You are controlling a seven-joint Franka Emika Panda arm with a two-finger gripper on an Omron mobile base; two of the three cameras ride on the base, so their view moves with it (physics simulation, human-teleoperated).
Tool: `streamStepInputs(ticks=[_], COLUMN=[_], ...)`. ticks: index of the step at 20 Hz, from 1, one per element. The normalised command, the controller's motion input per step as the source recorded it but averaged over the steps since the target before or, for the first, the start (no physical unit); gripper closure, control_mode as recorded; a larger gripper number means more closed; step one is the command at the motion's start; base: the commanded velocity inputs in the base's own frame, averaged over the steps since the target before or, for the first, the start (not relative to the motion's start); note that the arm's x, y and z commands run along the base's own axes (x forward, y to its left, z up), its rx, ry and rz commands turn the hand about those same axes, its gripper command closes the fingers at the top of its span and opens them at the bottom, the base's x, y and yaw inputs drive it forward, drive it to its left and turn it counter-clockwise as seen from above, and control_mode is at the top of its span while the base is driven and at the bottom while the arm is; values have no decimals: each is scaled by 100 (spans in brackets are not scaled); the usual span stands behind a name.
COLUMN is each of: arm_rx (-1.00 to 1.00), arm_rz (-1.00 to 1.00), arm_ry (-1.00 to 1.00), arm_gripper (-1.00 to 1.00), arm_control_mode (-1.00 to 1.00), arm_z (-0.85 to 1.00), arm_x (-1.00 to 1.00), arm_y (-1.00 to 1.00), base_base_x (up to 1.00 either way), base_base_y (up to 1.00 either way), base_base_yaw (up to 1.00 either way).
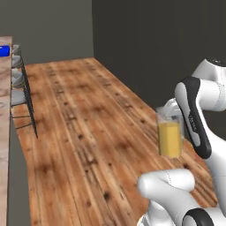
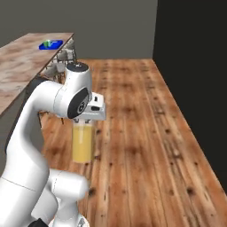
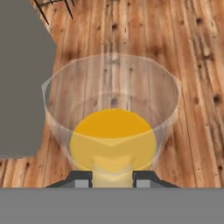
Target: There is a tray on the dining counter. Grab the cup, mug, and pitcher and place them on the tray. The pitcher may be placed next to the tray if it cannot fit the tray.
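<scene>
My gripper (image 3: pixel 112 180) is shut on the clear glass pitcher (image 3: pixel 113 131) of orange-yellow liquid, which hangs upright over the wooden floor. The pitcher (image 1: pixel 169 138) hangs below the hand beside the arm's dark joint. From the other side, the pitcher (image 2: pixel 83 142) sits under the gripper (image 2: pixel 90 118). Far off on the marbled dining counter (image 2: pixel 22 62) lies the blue tray (image 2: pixel 49 45), with a small green shape on it too small to name. A corner of the tray (image 1: pixel 3 50) shows at the counter's far end (image 1: pixel 3 114).
Metal-legged bar stools (image 1: pixel 20 81) line the counter's side, and the stools (image 2: pixel 62 62) also appear further off. A dark wall (image 1: pixel 154 44) runs along the right. The counter's grey side panel (image 3: pixel 22 87) is close on the hand's left. Open wooden floor (image 2: pixel 142 133) lies between.
</scene>
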Motion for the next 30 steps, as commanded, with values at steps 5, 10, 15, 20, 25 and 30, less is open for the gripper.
streamStepInputs(ticks=[5,10,15,20,25,30], arm_rx=[0,0,0,0,0,0], arm_rz=[0,0,0,0,0,0], arm_ry=[0,0,0,0,0,0], arm_gripper=[100,100,100,100,100,100], arm_control_mode=[100,100,100,100,100,100], arm_z=[0,0,0,0,0,0], arm_x=[0,0,0,0,0,0], arm_y=[0,0,0,0,0,0], base_base_x=[100,99,90,69,69,87], base_base_y=[-4,-23,-40,-53,-52,-47], base_base_yaw=[35,24,15,3,0,0])
